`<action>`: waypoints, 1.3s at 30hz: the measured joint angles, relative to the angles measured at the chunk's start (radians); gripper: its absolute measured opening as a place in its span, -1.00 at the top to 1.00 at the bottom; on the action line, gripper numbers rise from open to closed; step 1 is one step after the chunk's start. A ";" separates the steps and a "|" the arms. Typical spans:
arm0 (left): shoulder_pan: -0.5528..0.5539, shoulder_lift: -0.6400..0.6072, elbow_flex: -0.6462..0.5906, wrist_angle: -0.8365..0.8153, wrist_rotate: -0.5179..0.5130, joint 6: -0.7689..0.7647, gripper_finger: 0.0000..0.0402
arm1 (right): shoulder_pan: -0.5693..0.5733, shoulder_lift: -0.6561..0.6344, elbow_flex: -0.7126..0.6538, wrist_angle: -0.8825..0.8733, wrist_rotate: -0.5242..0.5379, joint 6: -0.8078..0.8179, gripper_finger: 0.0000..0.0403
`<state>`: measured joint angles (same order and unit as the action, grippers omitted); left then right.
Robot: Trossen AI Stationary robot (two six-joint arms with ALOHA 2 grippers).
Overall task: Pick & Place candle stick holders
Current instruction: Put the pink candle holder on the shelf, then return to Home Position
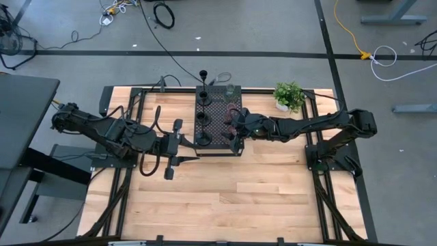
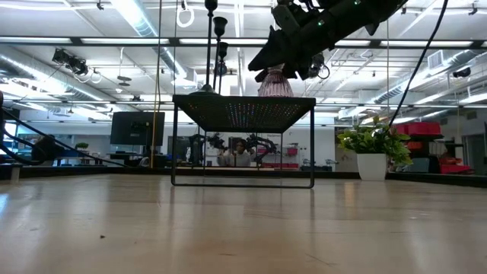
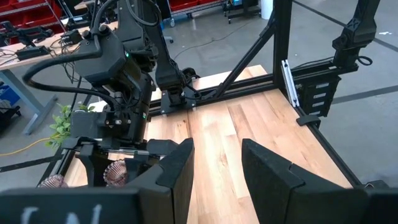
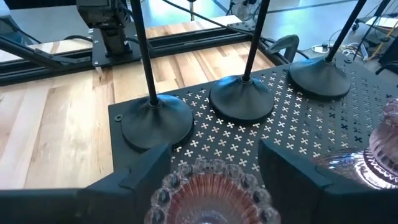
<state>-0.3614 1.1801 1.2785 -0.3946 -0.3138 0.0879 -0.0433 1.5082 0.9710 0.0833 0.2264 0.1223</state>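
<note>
A black perforated block [image 1: 218, 119] stands mid-table. Three black thin-stemmed holders [image 4: 155, 121] [image 4: 242, 96] [image 4: 320, 78] stand by their round bases along its left side. A reddish dome holder [image 4: 211, 186] rests on the block's top, and a second one [image 4: 385, 155] sits beside it. My right gripper [image 4: 214, 171] is open, with one finger on each side of the first dome. In the low view this gripper [image 2: 293, 57] hangs just over that dome [image 2: 275, 82]. My left gripper [image 3: 214, 168] waits open, in the air left of the block. My right gripper comes slanting down from the table's right, its fingers [image 4: 146, 171] beside the dome holder's beaded rim [image 4: 168, 186]. The dome stands upright on the block. Whether the fingers touch the rim, I cannot tell.
A small green potted plant [image 1: 289, 96] stands at the far right of the table. Black frame rails [image 3: 273, 74] run along the table's sides. Bare wood [image 1: 232, 198] lies between the block and the near edge.
</note>
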 joint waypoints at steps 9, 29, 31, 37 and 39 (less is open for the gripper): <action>0.000 0.000 0.000 0.000 0.000 0.000 0.31 | 0.000 0.000 0.000 -0.001 -0.009 -0.039 -0.49; 0.000 0.000 0.000 0.000 0.000 -0.006 0.31 | 0.005 -0.112 -0.001 0.006 0.019 -0.080 -0.66; 0.000 0.000 0.000 0.000 0.000 -0.006 0.31 | 0.011 -0.134 -0.001 0.006 0.020 -0.083 -0.66; 0.000 0.000 0.000 0.000 0.000 -0.005 0.31 | 0.051 -0.206 -0.001 0.006 0.019 -0.086 -0.66; 0.000 0.000 0.000 -0.006 0.000 -0.003 0.31 | 0.071 -0.236 -0.001 0.006 0.019 -0.084 -0.66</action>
<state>-0.3612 1.1801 1.2781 -0.4010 -0.3139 0.0852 0.0275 1.2718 0.9703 0.0890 0.2455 0.0379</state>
